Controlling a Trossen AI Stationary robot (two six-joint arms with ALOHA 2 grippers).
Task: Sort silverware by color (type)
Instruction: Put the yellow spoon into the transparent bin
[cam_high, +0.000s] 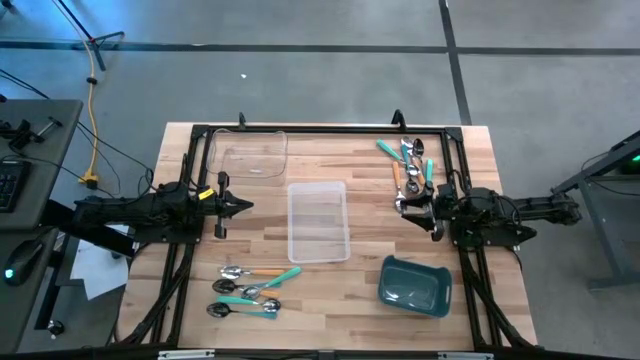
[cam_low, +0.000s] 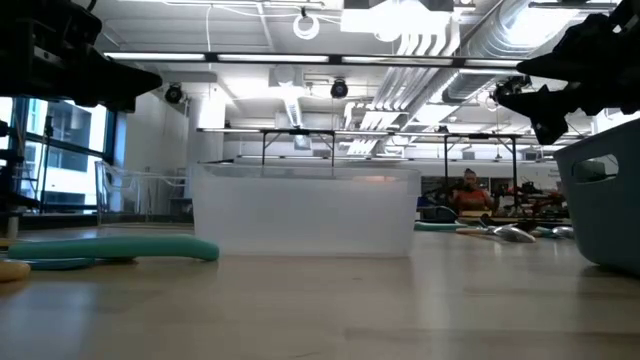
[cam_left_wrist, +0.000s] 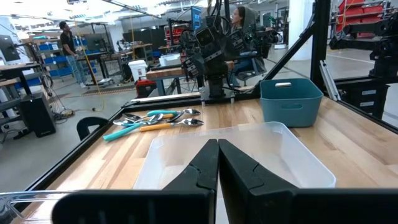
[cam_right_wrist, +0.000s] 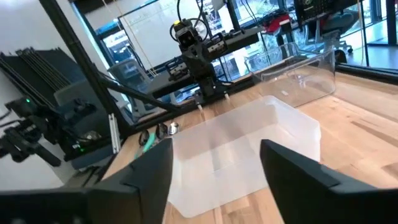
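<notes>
Two tools are hanging above the worktop (cam_high: 330, 290), and I am holding nothing in either. My right tool (cam_high: 403, 204) is spread wide, hovering just beside the near end of one spoon cluster (cam_high: 410, 165), which is lying beyond its fingertips toward the worktop's back edge. My left tool (cam_high: 243, 206) is pinched tight, fingers touching, facing the clear tray (cam_high: 318, 221) that is sitting between the two tools. Farther off, a second clear tray (cam_high: 248, 153) is resting at the back, a teal bin (cam_high: 413, 284) near the front on my right, and a second spoon cluster (cam_high: 248, 290) near the front on my left.

Risk, as I am judging it: the spoons are overlapping, so closing on one may drag or lift a neighbour, and slim handles lying flat may slip out.

Each spoon is showing a shiny metal bowl and a thin orange or teal handle.
</notes>
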